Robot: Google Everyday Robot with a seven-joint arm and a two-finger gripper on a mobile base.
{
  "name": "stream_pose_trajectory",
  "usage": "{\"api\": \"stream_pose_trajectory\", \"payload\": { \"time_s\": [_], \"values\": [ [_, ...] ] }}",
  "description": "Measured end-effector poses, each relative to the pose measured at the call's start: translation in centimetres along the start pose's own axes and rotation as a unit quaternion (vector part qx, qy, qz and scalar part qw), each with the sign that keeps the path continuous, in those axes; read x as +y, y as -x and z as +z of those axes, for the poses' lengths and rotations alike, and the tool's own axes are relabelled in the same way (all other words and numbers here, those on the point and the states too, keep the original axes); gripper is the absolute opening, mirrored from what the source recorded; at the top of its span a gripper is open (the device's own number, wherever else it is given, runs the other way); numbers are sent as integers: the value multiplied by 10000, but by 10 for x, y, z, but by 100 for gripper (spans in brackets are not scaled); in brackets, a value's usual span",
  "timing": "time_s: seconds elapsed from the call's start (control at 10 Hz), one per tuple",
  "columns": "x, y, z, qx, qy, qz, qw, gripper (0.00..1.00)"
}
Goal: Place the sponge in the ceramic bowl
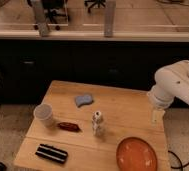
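Observation:
The blue-grey sponge [84,100] lies flat on the wooden table [123,112], toward its far side and left of centre. At the near right corner sits the ceramic bowl [137,154], orange-red, wide and shallow, with nothing in it. My gripper [154,116] hangs below the white arm [175,85] at the table's right edge. It points down, above and behind the bowl, and is well to the right of the sponge. It touches neither object.
A pale cup [44,114] stands at the left. A small red object [69,126] lies beside it, and a white bottle-like figure [98,123] stands at the centre. A black ribbed block [51,153] lies near the front left corner. A dark counter runs behind the table.

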Motion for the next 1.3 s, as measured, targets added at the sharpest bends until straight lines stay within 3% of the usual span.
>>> {"api": "stream_pose_trajectory", "payload": {
  "time_s": [0.4, 0.7, 1.0, 1.3],
  "values": [
    [-21, 46, -3, 45, -27, -415, 9991, 80],
    [-32, 58, -3, 136, -30, -604, 9981, 80],
    [-44, 99, -3, 106, -75, -884, 9960, 80],
    [-62, 116, 0, 86, -118, -1122, 9936, 80]
  ]
}}
